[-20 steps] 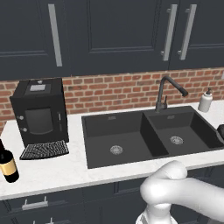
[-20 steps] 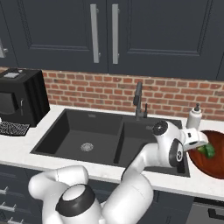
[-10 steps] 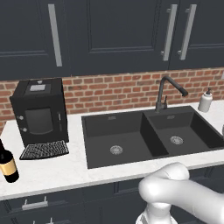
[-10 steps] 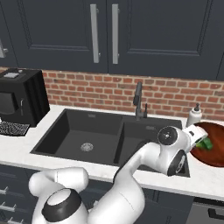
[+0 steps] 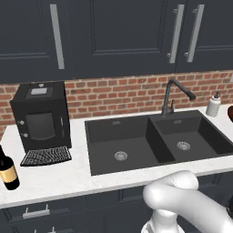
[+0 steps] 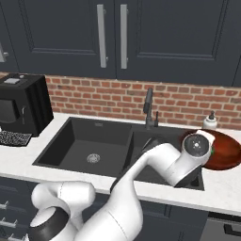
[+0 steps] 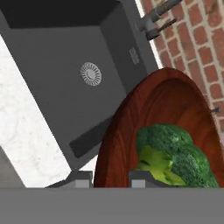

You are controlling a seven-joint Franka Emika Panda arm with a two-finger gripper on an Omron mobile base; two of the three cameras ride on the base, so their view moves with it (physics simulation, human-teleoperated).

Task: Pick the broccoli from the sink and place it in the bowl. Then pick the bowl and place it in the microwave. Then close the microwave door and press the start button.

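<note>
My hand view shows what the base views cannot: the broccoli lies inside the bowl, bright green against the reddish-brown inside. My two fingertips stand to either side of the bowl's near rim, so my pincer is clamped on the bowl's edge. Beyond the rim lies the sink with a round drain and the faucet against the brick wall.

In the right base view my arm reaches across the right basin of the sink, bent at the elbow, with my wrist against the bowl at the right. A white soap bottle stands just behind the bowl.

The left base view shows the coffee machine and a wine bottle at the left.
</note>
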